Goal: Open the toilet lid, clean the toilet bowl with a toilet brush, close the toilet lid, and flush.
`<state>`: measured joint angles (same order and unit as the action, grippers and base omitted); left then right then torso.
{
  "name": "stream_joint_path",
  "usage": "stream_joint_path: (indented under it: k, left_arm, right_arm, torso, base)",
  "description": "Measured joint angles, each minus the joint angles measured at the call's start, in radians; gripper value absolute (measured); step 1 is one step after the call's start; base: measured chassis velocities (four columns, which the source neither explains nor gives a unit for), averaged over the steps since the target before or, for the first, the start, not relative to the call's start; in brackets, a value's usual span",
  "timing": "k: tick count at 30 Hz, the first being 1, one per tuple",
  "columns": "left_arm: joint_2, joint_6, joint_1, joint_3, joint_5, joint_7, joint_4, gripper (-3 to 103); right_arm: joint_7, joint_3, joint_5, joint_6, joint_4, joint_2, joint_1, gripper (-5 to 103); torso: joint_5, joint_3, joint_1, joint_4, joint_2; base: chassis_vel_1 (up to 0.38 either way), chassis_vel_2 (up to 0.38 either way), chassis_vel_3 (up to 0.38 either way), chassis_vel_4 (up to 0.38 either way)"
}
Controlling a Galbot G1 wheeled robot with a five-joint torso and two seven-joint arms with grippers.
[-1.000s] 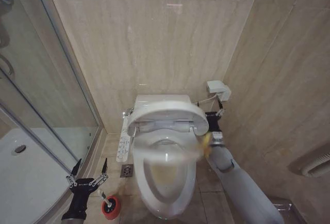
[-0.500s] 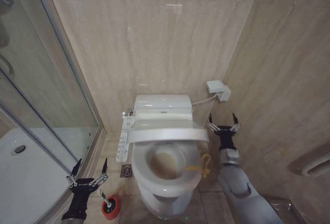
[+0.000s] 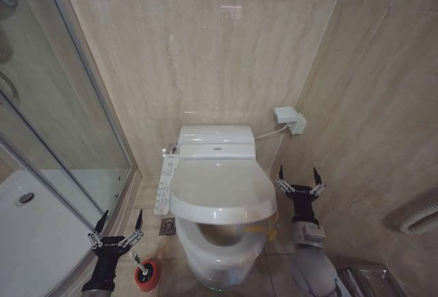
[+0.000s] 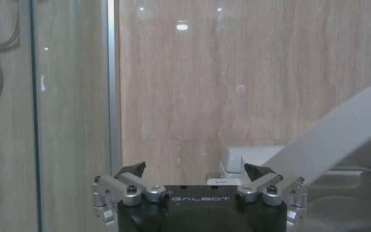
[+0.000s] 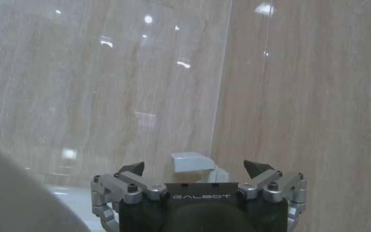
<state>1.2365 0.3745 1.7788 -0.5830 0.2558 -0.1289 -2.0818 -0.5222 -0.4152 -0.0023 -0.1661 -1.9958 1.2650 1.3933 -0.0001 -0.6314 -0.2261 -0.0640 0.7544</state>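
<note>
Two grippers, both with fingers spread and holding nothing; the right gripper (image 3: 297, 178) stands upright just beside the toilet on its right, apart from the toilet lid (image 3: 222, 191); half a second ago it was at nearly the same spot, a second ago it was up against the lid's edge near the yellow tie (image 3: 268, 227). The lid has come down further since then: a second ago it was still raised at the back with the whole seat opening exposed, half a second ago it showed almost edge-on over the back of the seat, now it lies low and tilted, covering most of the seat; the front of the toilet bowl (image 3: 222, 259) and a sliver of the seat opening show beyond its front edge; lid not fully flat, as far as the head view tells. Yellow tie hangs at the right side, partly under the lid.

Left gripper (image 3: 116, 235) low on the left by the shower glass (image 3: 61, 139), unchanged over the second; the toilet brush (image 3: 140, 265) stands in its red cup holder (image 3: 146, 276) on the floor just beside and below it, untouched; button panel (image 3: 164, 184) along the bowl's left side.
</note>
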Motion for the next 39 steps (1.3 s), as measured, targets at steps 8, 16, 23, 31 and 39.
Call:
stream_joint_path:
  k: [8,16,23,31,39]
  left_arm:
    - [0.0,0.0,0.0,0.0,0.0,0.0,0.0,100]
    - [0.0,0.0,0.0,0.0,0.0,0.0,0.0,100]
    - [0.0,0.0,0.0,0.0,0.0,0.0,0.0,100]
    - [0.0,0.0,0.0,0.0,0.0,0.0,0.0,100]
    - [0.0,0.0,0.0,0.0,0.0,0.0,0.0,100]
  right_arm:
    - [0.0,-0.043,-0.009,0.02,0.006,0.048,-0.009,100]
    - [0.025,-0.06,0.013,0.049,0.017,0.05,-0.007,100]
    - [0.135,-0.098,0.058,0.106,0.013,0.051,-0.008,100]
    - [0.202,-0.132,0.092,0.211,-0.003,0.059,-0.021,100]
    - [0.264,-0.147,0.094,0.28,-0.053,0.069,0.013,100]
  torso:
    - [0.0,0.0,0.0,0.0,0.0]
    - [0.0,0.0,0.0,-0.0001,0.0]
    - [0.0001,0.0,0.0,-0.0001,0.0]
    - [0.0001,0.0,0.0,0.0,0.0]
    - [0.0001,0.0,0.0,-0.0001,0.0]
  base:
    - [0.0,0.0,0.0,0.0]
    - [0.0,0.0,0.0,0.0]
    - [0.0,0.0,0.0,0.0]
    - [0.0,0.0,0.0,0.0]
    - [0.0,0.0,0.0,0.0]
